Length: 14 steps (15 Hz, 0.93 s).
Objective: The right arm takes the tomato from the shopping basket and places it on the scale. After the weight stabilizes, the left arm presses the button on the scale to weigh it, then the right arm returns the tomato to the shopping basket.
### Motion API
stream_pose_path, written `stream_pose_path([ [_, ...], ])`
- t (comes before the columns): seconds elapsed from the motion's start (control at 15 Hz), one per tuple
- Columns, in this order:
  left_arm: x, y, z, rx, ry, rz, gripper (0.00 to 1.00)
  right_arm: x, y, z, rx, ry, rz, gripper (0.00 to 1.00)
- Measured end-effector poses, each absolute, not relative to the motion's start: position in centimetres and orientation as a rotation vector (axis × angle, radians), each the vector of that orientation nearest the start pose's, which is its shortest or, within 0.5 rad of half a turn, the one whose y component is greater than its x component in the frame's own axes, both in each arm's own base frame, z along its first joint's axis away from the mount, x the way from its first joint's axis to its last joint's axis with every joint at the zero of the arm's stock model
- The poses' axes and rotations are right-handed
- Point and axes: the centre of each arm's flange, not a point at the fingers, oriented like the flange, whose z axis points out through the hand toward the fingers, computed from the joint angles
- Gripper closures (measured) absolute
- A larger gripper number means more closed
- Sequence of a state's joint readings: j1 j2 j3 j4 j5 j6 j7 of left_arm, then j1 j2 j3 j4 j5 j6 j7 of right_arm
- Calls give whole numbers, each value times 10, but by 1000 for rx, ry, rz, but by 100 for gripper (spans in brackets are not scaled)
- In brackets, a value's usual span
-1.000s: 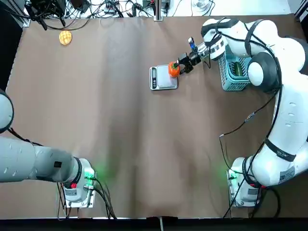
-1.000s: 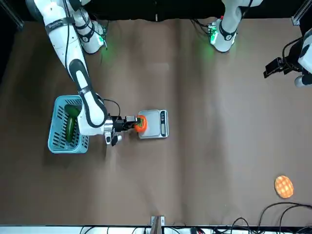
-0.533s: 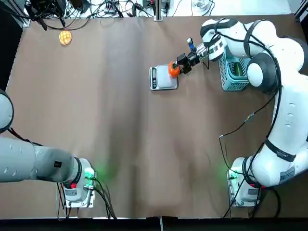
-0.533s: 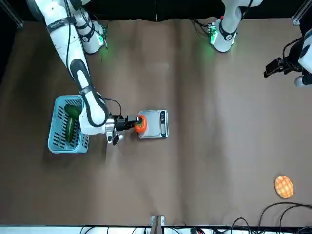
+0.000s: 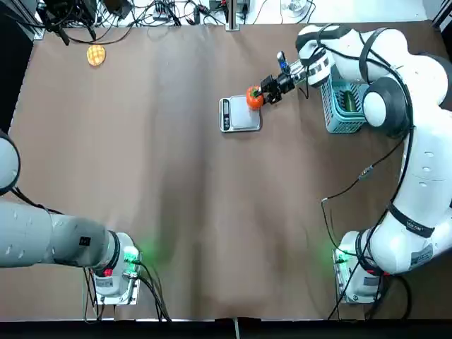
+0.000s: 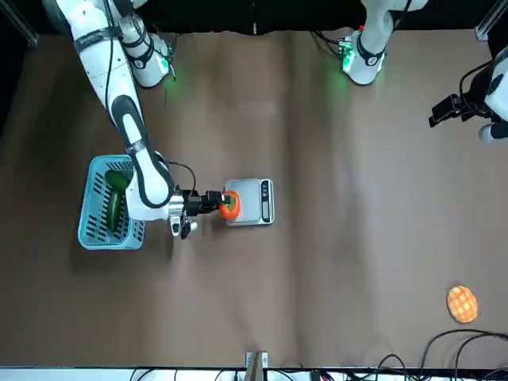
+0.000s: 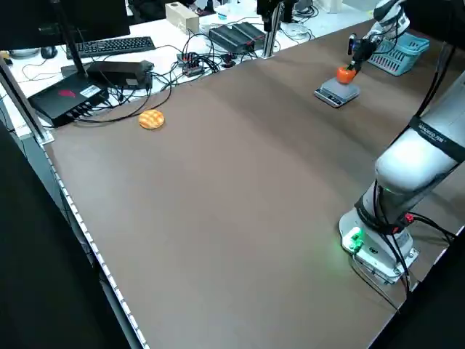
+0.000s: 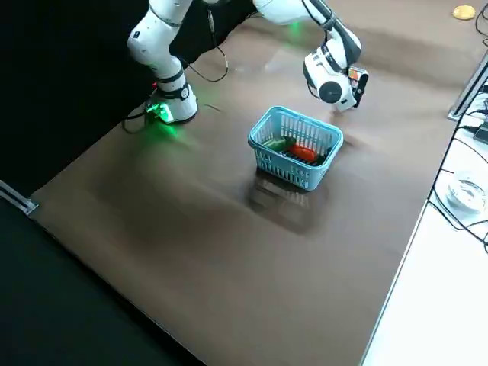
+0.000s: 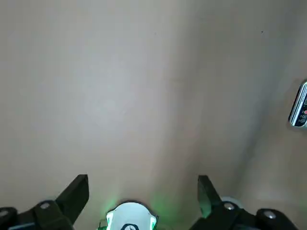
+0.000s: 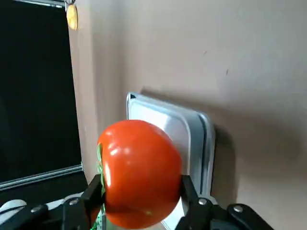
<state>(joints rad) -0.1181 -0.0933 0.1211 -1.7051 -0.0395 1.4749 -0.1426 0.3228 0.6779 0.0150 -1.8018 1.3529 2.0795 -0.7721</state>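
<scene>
My right gripper point(image 5: 257, 97) is shut on the orange-red tomato point(image 5: 253, 97), holding it at the far corner of the scale point(image 5: 242, 117) on the basket's side. I cannot tell if the tomato point(image 10: 139, 172) touches the silver plate point(image 10: 189, 129). The button lies in the black control strip point(image 5: 225, 114) on the scale's side away from the basket. The light-blue shopping basket point(image 5: 332, 116) stands to the right of the scale. My left gripper point(image 6: 454, 108) hangs open, high at the table's left side, far from the scale point(image 9: 300, 105).
A dark green vegetable point(image 5: 349, 101) lies in the basket, and the right side view shows a red item point(image 8: 305, 153) beside it. A flat yellow-orange round item point(image 5: 96, 54) lies at the far left. Cables and boxes line the table's far edge.
The right gripper has shifted the tomato slightly toward the table's far edge, over the scale's corner. The left arm has not moved.
</scene>
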Motion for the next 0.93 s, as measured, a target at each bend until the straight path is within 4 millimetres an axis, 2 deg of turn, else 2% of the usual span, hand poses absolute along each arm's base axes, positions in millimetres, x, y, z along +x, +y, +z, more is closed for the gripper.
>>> stream_pose_path([
  [0.13, 513, 1, 604, -3166, -232, 224, 0, 594, 245, 191, -2111, -110, 104, 32],
  [0.2, 513, 3, 603, -3166, -236, 226, 0, 600, 239, 210, -2147, -124, 105, 32],
  [0.4, 514, 6, 601, -3164, -248, 231, 0, 610, 219, 283, -2281, -149, 100, 32],
  [0.53, 514, 6, 601, -3163, -262, 232, 0, 608, 200, 327, -2369, -167, 94, 32],
  [0.73, 514, 5, 601, -3162, -263, 235, 0, 605, 149, 371, -2544, -270, 78, 32],
  [0.93, 514, 4, 601, -3161, -264, 235, 0, 604, 89, 395, -2702, -319, 70, 32],
])
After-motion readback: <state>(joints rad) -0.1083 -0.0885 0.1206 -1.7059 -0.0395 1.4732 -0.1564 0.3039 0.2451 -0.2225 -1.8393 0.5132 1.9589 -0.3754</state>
